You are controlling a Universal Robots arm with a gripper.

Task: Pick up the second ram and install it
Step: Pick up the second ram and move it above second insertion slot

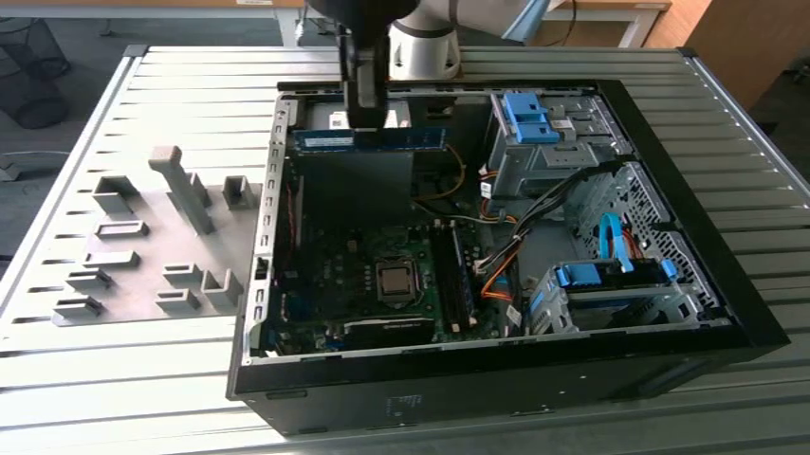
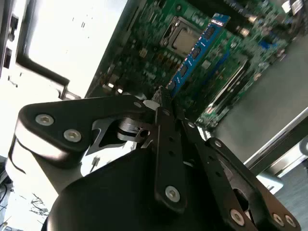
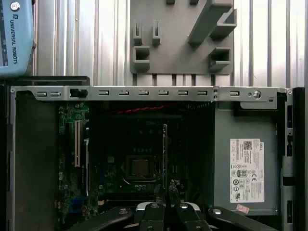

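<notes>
**Fingers (image 2: pixel 167 144) clamped on the ram stick (image 2: pixel 203 42) over the open computer case (image 1: pixel 506 389)**

Exterior view first: the gripper (image 1: pixel 367 126) is hung off the arm (image 1: pixel 367 47) above the end of the case farthest from the camera. The blue ram stick is held level and broadside in it, up in the air and well clear of the motherboard (image 1: pixel 341 275) down inside. Grey holder blocks (image 1: pixel 184 190) are laid out on a plate on the slatted metal table (image 1: pixel 127 379), to the exterior view's left of the case.

Second wrist view: the fingers are seen pinched narrow on the middle of the stick. The half of it in view, black chips (image 2: pixel 196 51) and all, is pointed away from the gripper toward the motherboard. The processor socket (image 2: pixel 185 41) is seen just beside it.

First wrist view: a thin edge is lined up with the fingertips and runs out over the motherboard. It can't be told for sure whether that's the held stick seen edge-on. The holder plate (image 3: pixel 178 57) is seen beyond the case wall, and a grey box with a white label (image 3: pixel 246 163) is fixed inside the case.
</notes>
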